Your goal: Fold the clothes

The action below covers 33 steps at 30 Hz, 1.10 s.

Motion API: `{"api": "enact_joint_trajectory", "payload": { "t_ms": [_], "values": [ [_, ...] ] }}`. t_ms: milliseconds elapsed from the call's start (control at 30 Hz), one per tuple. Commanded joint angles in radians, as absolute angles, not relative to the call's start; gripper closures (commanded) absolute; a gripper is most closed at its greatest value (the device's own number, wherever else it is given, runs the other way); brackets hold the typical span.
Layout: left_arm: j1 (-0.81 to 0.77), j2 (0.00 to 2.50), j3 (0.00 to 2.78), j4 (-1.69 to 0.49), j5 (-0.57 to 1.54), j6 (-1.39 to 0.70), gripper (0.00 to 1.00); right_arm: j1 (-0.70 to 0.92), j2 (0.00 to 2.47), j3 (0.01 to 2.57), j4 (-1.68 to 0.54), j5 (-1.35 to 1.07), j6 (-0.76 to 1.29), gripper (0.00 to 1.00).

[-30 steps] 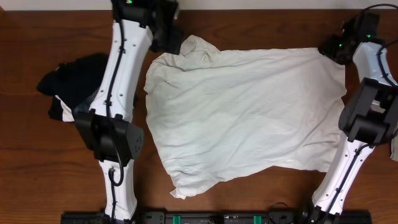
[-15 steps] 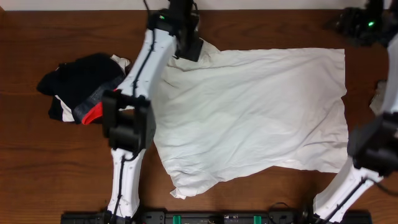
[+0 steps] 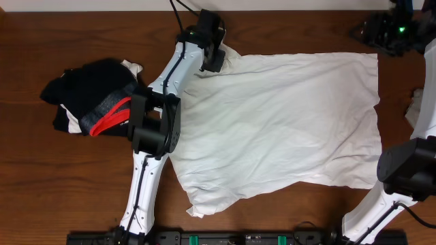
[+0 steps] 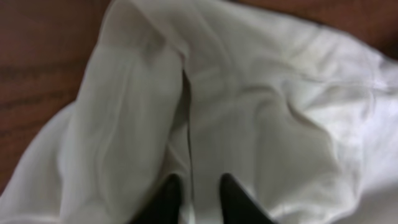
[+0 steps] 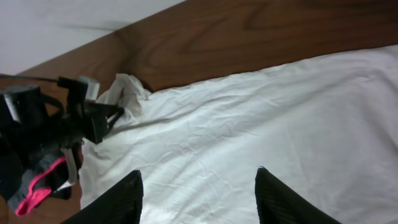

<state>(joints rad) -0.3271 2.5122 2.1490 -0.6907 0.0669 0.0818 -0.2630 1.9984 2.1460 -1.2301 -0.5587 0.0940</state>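
Leftward, black garments (image 3: 88, 92) with a red band are lying heaped on the counter (image 3: 41, 190), apart from the job. Next, the left tool (image 4: 198, 198) is closing on a ridge of the T-shirt (image 3: 286, 122) at its far-left corner, jaws nearly together with white cloth between them. The T-shirt is lying spread across mid-counter, lettering not showing, near-left hem rumpled.

Judging this a corner grab for the first fold: it is worth lifting only enough to clear the counter, carrying the corner across evenly, and getting the opposite corner held too, so the edge is travelling straight.

Far right, the right tool (image 5: 199, 186) is hovering part open and empty near the far-right corner, not touching it. Further right, a small pale cloth (image 3: 413, 109) is lying at the counter's edge.

No containers are showing.
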Motion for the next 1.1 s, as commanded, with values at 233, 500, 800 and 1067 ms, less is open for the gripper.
{"api": "enact_joint_trajectory", "payload": {
  "t_ms": [233, 500, 800, 1067],
  "values": [
    [-0.313, 2.523, 2.214, -0.537, -0.1, 0.09, 0.94, -0.183, 2.006, 2.145, -1.231, -0.493, 0.073, 0.45],
    [-0.286, 2.521, 2.313, -0.727, -0.026, 0.044, 0.57, -0.132, 2.006, 2.145, -1.233, -0.424, 0.073, 0.44],
    [-0.275, 2.531, 2.288, -0.918, -0.045, 0.048, 0.54, -0.13, 2.006, 2.145, -1.235, -0.405, 0.073, 0.41],
    [-0.275, 2.552, 2.246, -0.897, -0.03, 0.072, 0.5, -0.13, 2.006, 2.145, -1.233, -0.388, 0.073, 0.41]
  ]
}}
